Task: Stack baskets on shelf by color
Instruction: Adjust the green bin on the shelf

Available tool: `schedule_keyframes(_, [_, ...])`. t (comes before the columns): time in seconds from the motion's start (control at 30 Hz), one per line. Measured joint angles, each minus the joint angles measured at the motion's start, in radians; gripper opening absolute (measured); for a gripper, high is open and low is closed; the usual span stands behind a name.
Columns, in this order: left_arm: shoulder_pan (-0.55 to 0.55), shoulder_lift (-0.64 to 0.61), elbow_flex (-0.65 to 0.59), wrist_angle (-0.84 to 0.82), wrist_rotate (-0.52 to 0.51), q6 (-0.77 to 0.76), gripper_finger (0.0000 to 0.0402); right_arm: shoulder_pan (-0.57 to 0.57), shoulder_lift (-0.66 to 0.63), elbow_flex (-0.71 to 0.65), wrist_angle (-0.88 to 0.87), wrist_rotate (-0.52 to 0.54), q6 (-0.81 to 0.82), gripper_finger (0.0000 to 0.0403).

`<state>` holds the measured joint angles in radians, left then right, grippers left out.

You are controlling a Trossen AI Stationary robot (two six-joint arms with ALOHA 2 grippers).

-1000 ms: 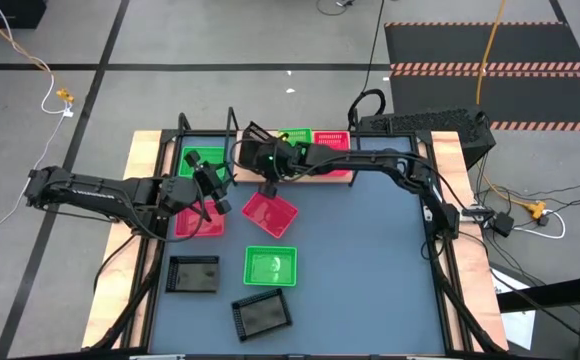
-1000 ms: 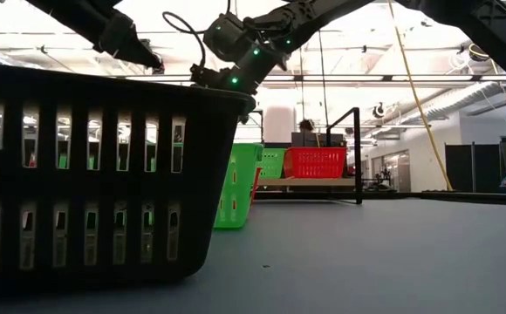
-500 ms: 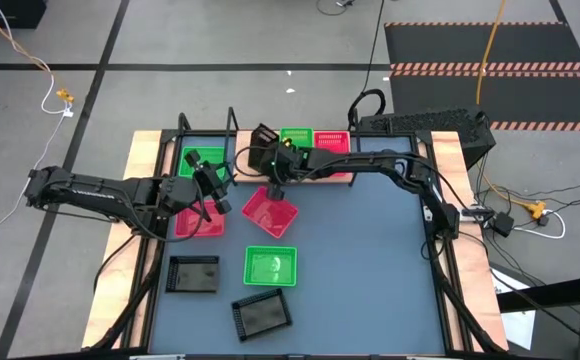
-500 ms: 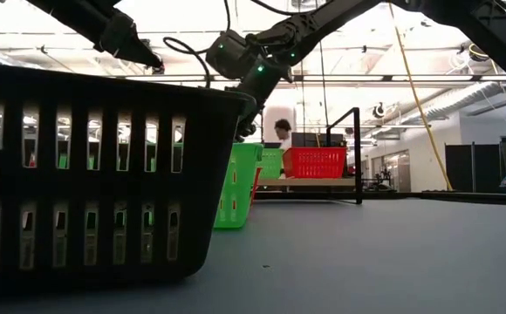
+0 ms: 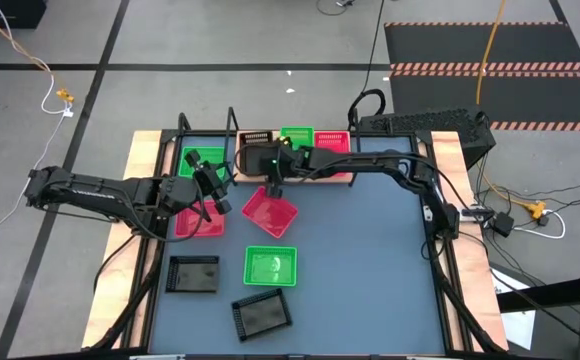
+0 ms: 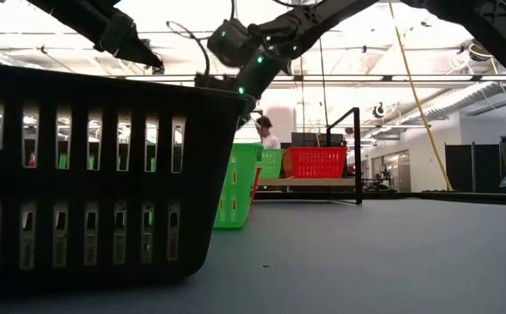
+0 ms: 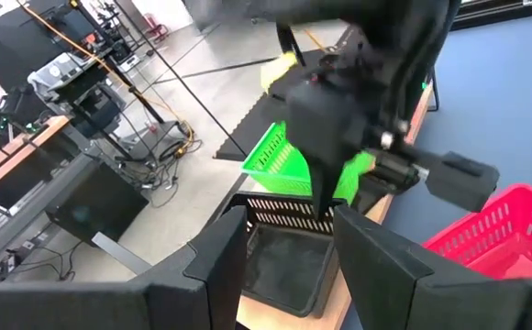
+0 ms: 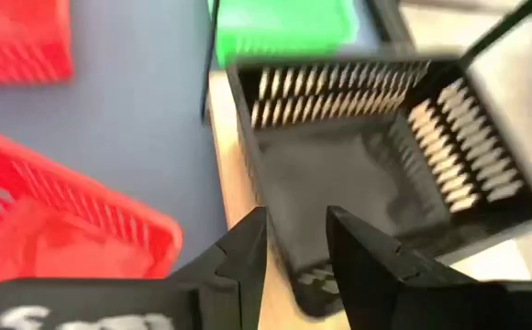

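A black basket point(image 8: 376, 165) sits level on the light wooden shelf point(image 8: 232, 174), at its left end point(image 5: 255, 139), beside a green basket point(image 5: 296, 137) and a pink-red one point(image 5: 332, 141). My right gripper point(image 8: 293, 243) hovers open just above the black basket's near wall; I see no touch. My left gripper point(image 7: 284, 243) is open and empty, at the table's left point(image 5: 213, 190) above a pink-red basket point(image 5: 198, 222). On the table lie a green basket point(image 5: 198, 158), two pink-red ones point(image 5: 269, 212), another green one point(image 5: 270, 266) and two black ones point(image 5: 192, 273) point(image 5: 261, 313).
Black wire uprights point(image 5: 232, 118) point(image 6: 356, 148) stand at the shelf's ends. The nearest black basket point(image 6: 96, 174) fills the left of the low view. Bare blue-grey tabletop point(image 5: 370, 260) lies to the right. A person point(image 6: 264, 131) shows in the room behind.
The black basket, tilted under my right gripper a second ago, now lies level on the shelf's left end. The right gripper has opened a little over it. The person in the background has walked left.
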<state>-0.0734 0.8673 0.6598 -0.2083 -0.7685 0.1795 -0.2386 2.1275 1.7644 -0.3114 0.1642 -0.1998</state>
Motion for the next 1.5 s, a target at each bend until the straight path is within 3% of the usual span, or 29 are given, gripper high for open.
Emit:
schedule_keyframes(0.13, [0.0,0.0,0.0,-0.004,0.0,0.001,0.0168,0.005,-0.057,0.001,-0.032,0.026,-0.008,0.0106])
schedule_keyframes(0.4, [0.009,0.0,0.0,-0.014,0.0,0.002,0.0168,-0.053,-0.15,0.0,-0.315,0.02,-0.085,0.0105])
schedule_keyframes(0.5, [0.01,0.0,0.0,-0.014,0.0,-0.005,0.0168,-0.108,-0.157,0.0,-0.308,0.013,-0.099,0.0105])
schedule_keyframes(0.63, [0.01,0.0,0.0,-0.023,0.0,-0.019,0.0168,-0.176,-0.15,-0.018,-0.313,-0.094,-0.078,0.0104])
schedule_keyframes(0.87, [0.01,0.0,0.0,-0.024,0.0,-0.025,0.0168,-0.191,-0.148,-0.137,-0.275,-0.198,-0.089,0.0104])
schedule_keyframes(1.5, [0.01,0.0,0.0,0.032,-0.002,0.059,0.0168,-0.12,-0.246,-0.168,-0.305,-0.188,-0.065,0.0104])
